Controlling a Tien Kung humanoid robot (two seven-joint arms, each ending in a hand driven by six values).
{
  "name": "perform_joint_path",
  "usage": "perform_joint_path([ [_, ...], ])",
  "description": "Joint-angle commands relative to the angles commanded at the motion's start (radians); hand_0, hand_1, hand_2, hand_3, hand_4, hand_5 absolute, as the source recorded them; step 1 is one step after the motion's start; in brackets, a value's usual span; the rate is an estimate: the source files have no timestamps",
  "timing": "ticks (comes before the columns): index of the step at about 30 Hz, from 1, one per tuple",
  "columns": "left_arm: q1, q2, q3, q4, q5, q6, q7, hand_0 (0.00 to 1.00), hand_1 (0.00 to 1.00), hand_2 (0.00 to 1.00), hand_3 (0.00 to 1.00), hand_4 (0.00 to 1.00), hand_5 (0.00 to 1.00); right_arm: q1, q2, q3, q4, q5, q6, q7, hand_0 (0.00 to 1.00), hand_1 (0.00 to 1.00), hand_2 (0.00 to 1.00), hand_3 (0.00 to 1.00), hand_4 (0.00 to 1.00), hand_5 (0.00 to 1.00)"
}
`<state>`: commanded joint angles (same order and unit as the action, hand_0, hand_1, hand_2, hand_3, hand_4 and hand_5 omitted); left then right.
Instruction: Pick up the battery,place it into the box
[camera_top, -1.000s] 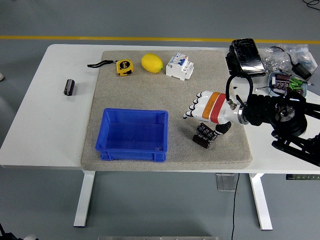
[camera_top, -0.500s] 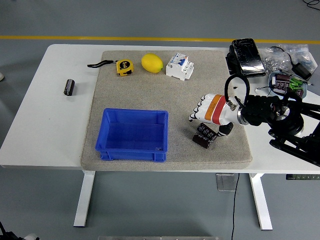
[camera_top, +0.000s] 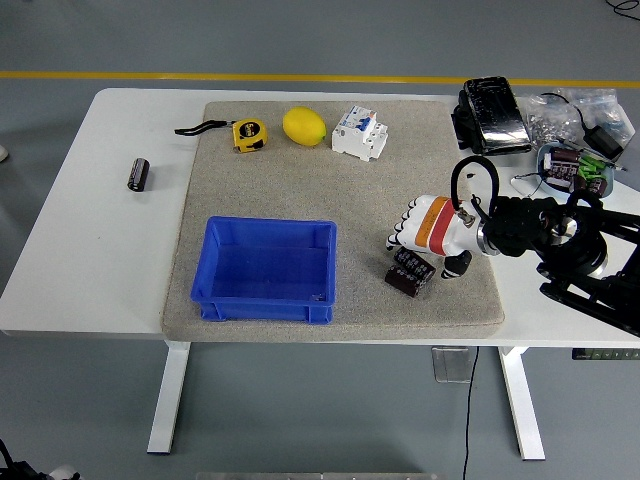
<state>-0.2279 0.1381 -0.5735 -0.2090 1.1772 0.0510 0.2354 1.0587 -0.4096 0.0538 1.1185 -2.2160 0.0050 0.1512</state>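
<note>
The right hand (camera_top: 428, 232), fingers loose and empty, has drawn back rightward above the battery (camera_top: 409, 272).

- The right hand (camera_top: 428, 229) is white with an orange and a red band.
- A black cable (camera_top: 470, 178) loops above the wrist.
- The arm (camera_top: 560, 235) is black.

Dark cylindrical battery (camera_top: 411, 272), lying on its side near the mat's front right. Blue rectangular box (camera_top: 265, 270), open-topped, empty, upright, well apart to the battery's left.
</note>
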Motion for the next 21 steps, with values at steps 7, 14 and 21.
perform_joint_path([
  [7, 0.001, 0.0, 0.0, 0.0, 0.003, 0.001, 0.0, 0.744, 0.73, 0.79, 0.626, 0.624, 0.521, -0.006, 0.007, -0.01, 0.005, 0.011, 0.002, -0.006, 0.729, 0.719, 0.758, 0.81, 0.978, 0.118],
  [14, 0.0, 0.0, -0.002, -0.001, 0.007, 0.001, 0.003, 0.745, 0.73, 0.79, 0.626, 0.624, 0.519, -0.015, 0.026, -0.002, -0.011, 0.028, -0.012, -0.014, 0.711, 0.704, 0.745, 0.802, 0.976, 0.121],
  [21, 0.001, -0.001, -0.001, -0.001, 0.007, 0.001, 0.003, 0.745, 0.73, 0.792, 0.626, 0.623, 0.518, -0.025, 0.04, 0.003, -0.03, 0.036, -0.025, -0.018, 0.69, 0.676, 0.724, 0.773, 0.971, 0.126],
])
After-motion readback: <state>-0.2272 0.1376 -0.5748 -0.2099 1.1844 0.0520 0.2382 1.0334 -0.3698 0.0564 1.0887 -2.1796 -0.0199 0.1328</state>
